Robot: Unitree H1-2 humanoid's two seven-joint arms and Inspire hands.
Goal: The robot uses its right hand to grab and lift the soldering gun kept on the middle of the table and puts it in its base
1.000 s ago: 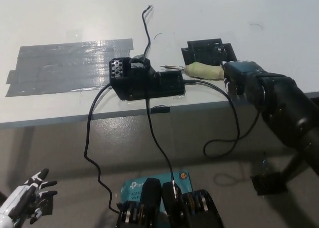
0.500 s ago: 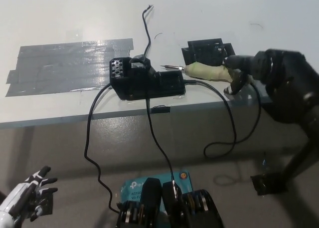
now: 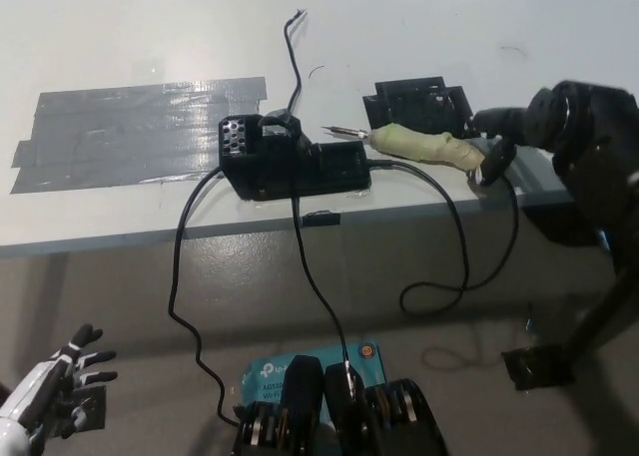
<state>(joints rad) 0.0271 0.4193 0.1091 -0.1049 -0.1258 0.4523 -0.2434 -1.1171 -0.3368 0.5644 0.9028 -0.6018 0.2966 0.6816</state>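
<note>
- The table (image 3: 120,37) looks smooth, white and matt.
- Far left of the right hand (image 3: 499,142), the grey tape (image 3: 130,132) is shiny and a bit wrinkled.
- The base (image 3: 290,162) looks like black, hard plastic.
- Beside the hand, the gun (image 3: 419,145) has a pale, rough, cloth-like wrap and a thin dark metal tip.
- The wire (image 3: 469,246) is smooth and black.
</note>
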